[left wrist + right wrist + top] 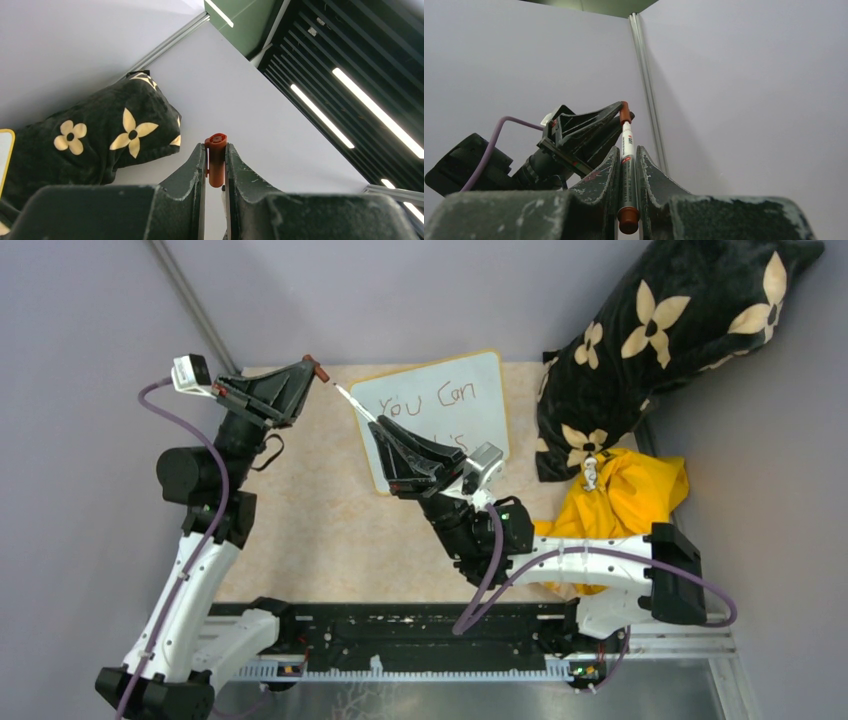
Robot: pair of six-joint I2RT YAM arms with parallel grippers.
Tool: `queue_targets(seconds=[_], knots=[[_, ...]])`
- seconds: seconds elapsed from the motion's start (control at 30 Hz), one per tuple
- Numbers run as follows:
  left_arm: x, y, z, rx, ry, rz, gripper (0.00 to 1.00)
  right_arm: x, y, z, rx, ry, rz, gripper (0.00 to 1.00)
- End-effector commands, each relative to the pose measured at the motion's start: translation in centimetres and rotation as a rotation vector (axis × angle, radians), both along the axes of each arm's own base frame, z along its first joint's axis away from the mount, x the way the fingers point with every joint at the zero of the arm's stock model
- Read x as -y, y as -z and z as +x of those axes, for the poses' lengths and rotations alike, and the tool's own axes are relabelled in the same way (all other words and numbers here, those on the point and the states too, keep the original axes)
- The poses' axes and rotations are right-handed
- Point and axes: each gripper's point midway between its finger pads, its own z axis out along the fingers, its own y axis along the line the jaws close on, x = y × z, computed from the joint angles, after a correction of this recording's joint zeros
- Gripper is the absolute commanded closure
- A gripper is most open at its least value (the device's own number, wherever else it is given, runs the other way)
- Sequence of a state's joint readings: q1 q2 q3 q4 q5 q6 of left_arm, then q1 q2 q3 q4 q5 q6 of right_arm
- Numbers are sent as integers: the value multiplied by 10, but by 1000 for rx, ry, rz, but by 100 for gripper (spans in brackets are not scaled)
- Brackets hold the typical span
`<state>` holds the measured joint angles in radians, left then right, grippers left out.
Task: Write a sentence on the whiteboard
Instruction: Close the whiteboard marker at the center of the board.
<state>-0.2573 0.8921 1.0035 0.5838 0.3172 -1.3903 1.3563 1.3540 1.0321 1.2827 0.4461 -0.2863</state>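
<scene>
left pincer (306, 368) is clamped on a small orange-red cap (217, 162), one end of it poking out past the fingertips. right pincer (628, 152) is clamped along the barrel of the marker (354, 404), with the white barrel running out ahead and the brown butt end back toward the wrist.

the whiteboard (485, 380) sits on the table (300, 530) at about 1 o'clock from the table's middle in the top view, partly under the right arm. the sentence (430, 398) shows "you can" on its upper line. the lower line is mostly hidden behind the right pincer, so i cannot tell whether it is finished.

with the cap facing the tip, the step in hand looks like recapping the marker. in the top view the cap lies at 10 o'clock from the marker's tip, near it but apart. in the right wrist view the barrel points to 12 o'clock, straight at the cap.

to do this well, hold one arm steady and move only the other. bring the cap's axis and the barrel's axis onto one line before closing the gap. then push slowly along that line, never across it. the cap is pinched over a short length and could twist or slip if the tip meets its rim off centre. keep the tip up and away from the board, so the wet words at 3 o'clock of it are not smeared.
</scene>
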Motion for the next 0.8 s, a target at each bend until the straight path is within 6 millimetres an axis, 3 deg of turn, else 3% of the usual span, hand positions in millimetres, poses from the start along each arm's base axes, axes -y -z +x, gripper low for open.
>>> queue_targets(seconds=[0.0,0.77], knots=[[-1,-18,-12,61,7,-6,100,12,-18,-4,27,-17,60,100],[3,-12,-17,56,44,1,100,6,-22,0,26,0,61,100]])
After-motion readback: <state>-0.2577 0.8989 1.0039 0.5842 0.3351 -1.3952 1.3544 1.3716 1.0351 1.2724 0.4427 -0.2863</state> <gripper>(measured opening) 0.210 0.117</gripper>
